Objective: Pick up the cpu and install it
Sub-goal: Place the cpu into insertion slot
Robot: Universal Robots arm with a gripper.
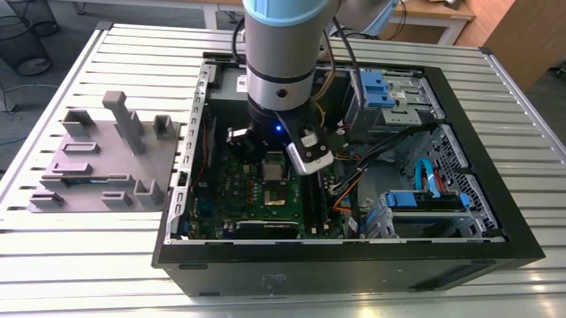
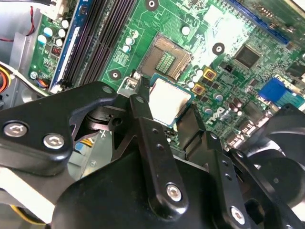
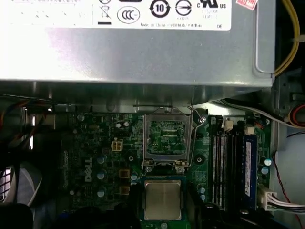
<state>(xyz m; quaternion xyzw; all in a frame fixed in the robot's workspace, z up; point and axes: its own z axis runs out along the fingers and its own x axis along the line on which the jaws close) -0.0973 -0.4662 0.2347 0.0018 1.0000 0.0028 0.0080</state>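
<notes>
— What did the gripper (image 2: 166,109) have?
— The cpu (image 2: 167,98), pinched between its 2 fingers (image 2: 143,119), metal top showing.
— And the socket (image 2: 167,57)?
— Just beyond the fingertips, contacts bare.

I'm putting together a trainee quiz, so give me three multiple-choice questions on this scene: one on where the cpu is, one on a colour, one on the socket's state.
1. Where is the cpu? A) seated in the socket B) held by the tool beside the socket C) lying flat on the motherboard
2. The motherboard's colour? A) red B) green C) white
3. The socket is: A) open and empty B) closed over a chip C) under a heatsink
Answers: 1 B, the tool clamps its edges; 2 B, green in both wrist views; 3 A, bare contacts show, no chip in it.
</notes>
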